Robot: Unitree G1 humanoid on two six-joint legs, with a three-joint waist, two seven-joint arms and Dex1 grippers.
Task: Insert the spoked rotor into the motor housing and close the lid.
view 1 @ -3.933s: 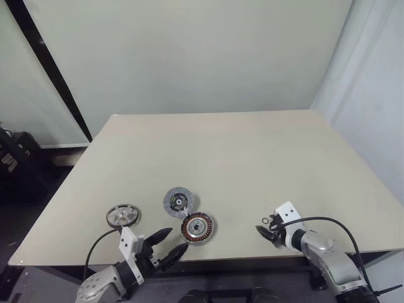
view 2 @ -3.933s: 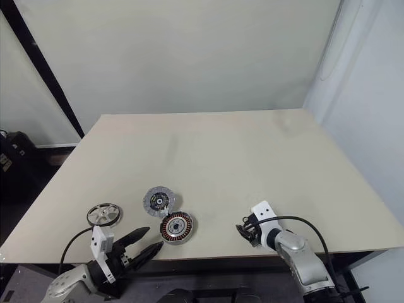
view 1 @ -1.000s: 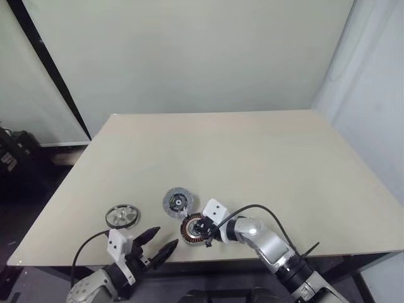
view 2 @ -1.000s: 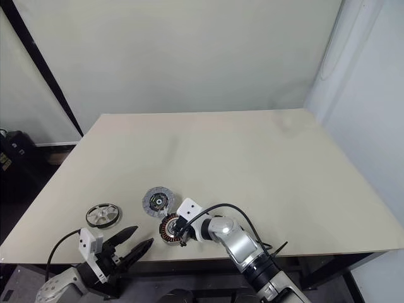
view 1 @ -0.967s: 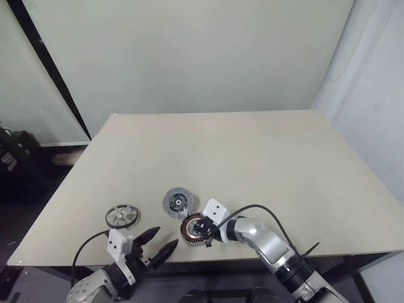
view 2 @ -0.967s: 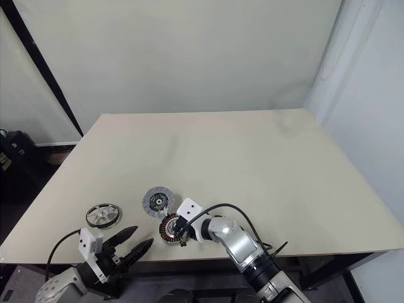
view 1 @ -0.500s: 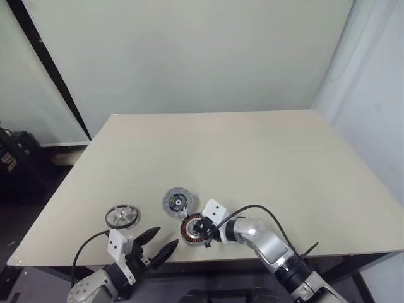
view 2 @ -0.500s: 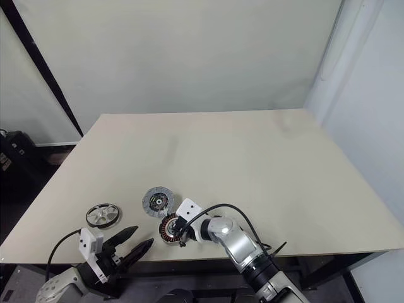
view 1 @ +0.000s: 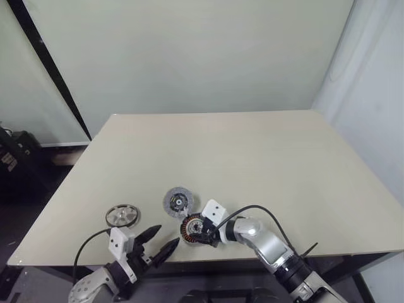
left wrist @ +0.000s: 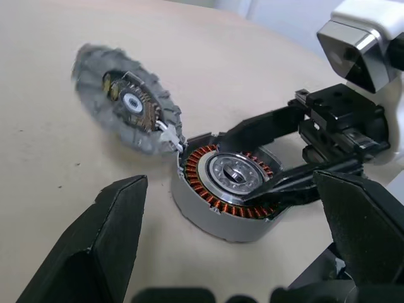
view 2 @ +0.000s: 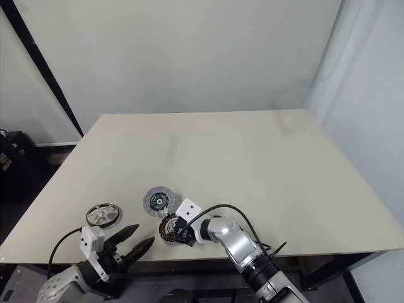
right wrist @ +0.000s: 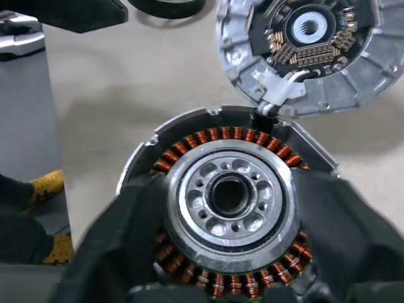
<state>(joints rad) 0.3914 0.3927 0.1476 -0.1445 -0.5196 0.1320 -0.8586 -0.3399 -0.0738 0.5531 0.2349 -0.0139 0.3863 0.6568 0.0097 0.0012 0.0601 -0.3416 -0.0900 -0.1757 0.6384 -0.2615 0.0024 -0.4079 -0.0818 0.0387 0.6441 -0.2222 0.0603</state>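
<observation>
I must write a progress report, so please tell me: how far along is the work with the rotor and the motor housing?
Done: the lid lies open beside the motor housing, with the windings exposed. In hand: the right pincer stands open astride the housing's hub, and the left pincer hovers open nearby. Left: the spoked rotor lies apart on the table, not yet inserted, and the lid must then be closed.

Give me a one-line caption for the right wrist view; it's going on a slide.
Right gripper straddling the motor housing, copper windings exposed, hinged lid flipped open behind.
</observation>
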